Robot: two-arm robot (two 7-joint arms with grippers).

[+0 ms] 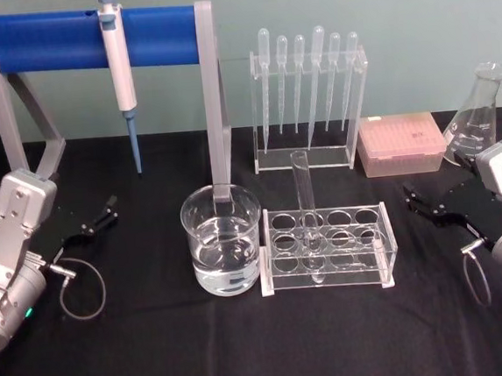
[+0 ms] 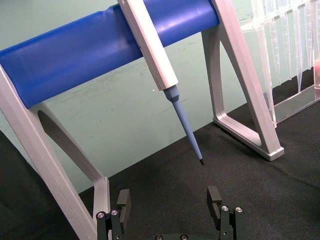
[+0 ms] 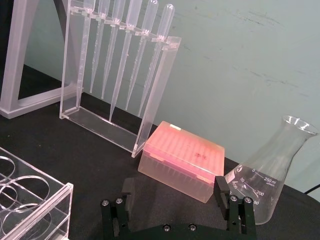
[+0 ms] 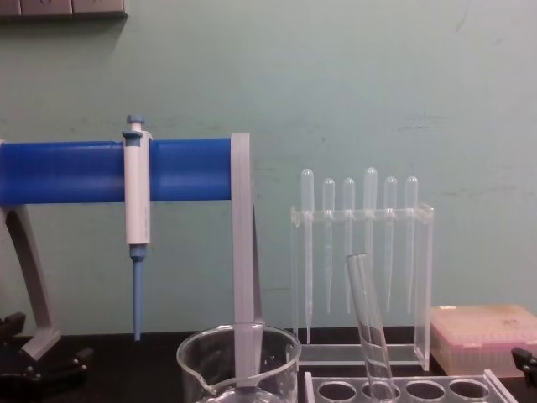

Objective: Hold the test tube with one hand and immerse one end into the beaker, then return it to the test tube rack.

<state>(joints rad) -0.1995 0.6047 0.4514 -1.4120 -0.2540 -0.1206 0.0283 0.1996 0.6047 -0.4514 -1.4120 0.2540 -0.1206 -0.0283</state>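
The test tube [image 1: 306, 202] stands leaning in a hole of the clear tube rack [image 1: 372, 249] at the table's middle; it also rises from the rack in the chest view [image 4: 370, 329]. The beaker [image 1: 223, 240], part full of clear liquid, sits just left of the rack, its spouted rim [image 4: 239, 346] low in the chest view. My left gripper [image 1: 98, 219] rests open at the far left, well away from both, with nothing between its fingers [image 2: 169, 200]. At the far right my right gripper [image 1: 430, 204] is open and holds nothing [image 3: 172, 192].
A blue-barred stand [image 1: 45, 43] with a white-and-blue pipettor [image 1: 121, 76] hanging from it fills the back left. Behind the tube rack is a clear pipette rack [image 1: 310, 104]. A pink tip box [image 1: 401, 144] and a conical flask [image 1: 478, 115] sit back right.
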